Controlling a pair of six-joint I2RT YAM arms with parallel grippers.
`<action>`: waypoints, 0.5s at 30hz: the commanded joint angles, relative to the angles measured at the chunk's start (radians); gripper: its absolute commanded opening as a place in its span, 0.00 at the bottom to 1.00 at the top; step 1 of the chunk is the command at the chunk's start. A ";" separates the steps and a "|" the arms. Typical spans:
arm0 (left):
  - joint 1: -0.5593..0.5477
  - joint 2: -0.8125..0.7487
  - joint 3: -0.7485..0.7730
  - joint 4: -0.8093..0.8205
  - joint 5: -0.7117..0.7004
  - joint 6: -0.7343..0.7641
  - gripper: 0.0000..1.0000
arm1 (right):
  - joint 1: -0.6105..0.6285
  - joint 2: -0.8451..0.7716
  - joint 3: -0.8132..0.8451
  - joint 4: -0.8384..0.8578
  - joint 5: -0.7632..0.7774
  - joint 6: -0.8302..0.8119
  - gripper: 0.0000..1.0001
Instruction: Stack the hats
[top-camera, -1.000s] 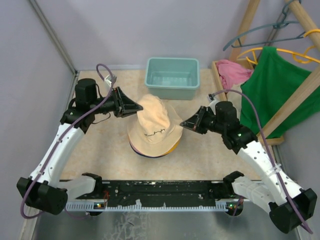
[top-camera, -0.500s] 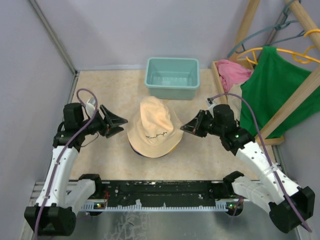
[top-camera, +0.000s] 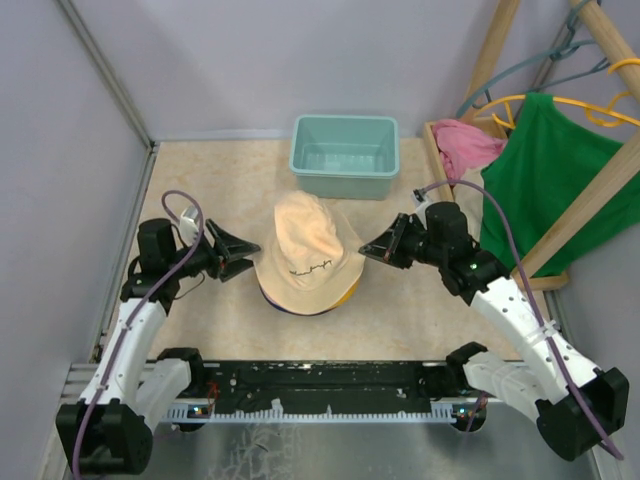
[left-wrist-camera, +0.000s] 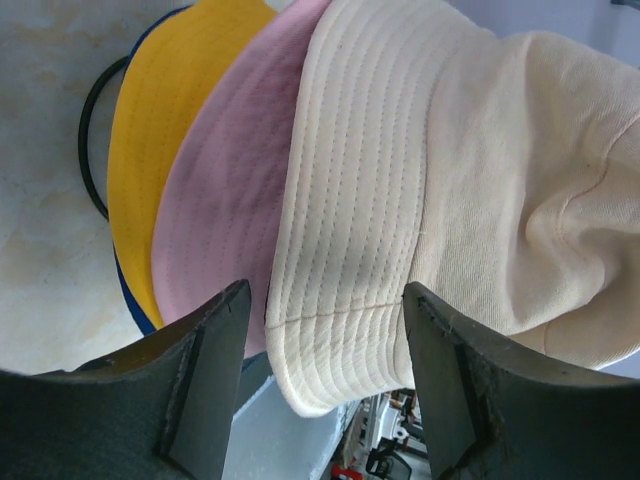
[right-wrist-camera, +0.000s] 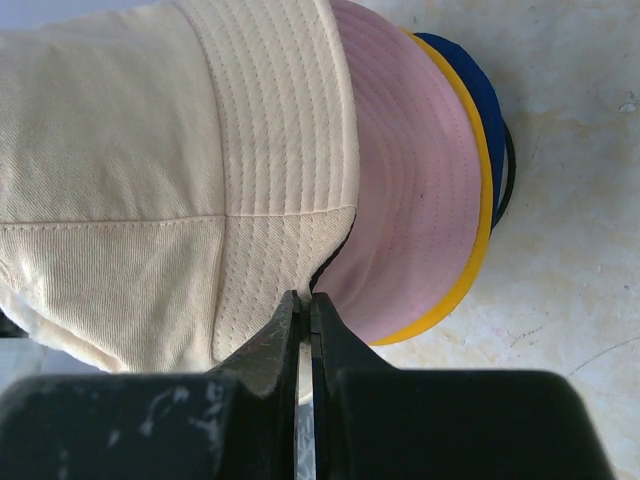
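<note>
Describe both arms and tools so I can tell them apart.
Both arms match: the left arm and right arm have white links and black joint housings. A purple cable loops along each. The left tool and right tool are black, with tapered, wedge-shaped fingers, scuffed grey in the wrist views. A small green light shows on the right arm.

Left arm (top-camera: 128, 335), right arm (top-camera: 520, 312): white shells, black joints, purple cable (top-camera: 182, 194) looped on each. Fingers (left-wrist-camera: 205, 390) black, wedge-shaped, scuffed.

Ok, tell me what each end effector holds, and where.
Left end effector: open, nothing held. Right end effector: shut at the beige hat's brim edge; a pinch cannot be told.
</note>
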 joint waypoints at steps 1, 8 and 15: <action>0.008 0.002 -0.047 0.204 0.043 -0.077 0.68 | 0.005 -0.003 0.058 0.028 -0.016 -0.010 0.00; 0.006 -0.010 -0.127 0.350 0.039 -0.148 0.67 | 0.005 -0.001 0.058 0.035 -0.017 0.001 0.00; 0.007 0.007 -0.170 0.443 0.024 -0.188 0.39 | 0.005 0.010 0.056 0.042 -0.020 0.005 0.00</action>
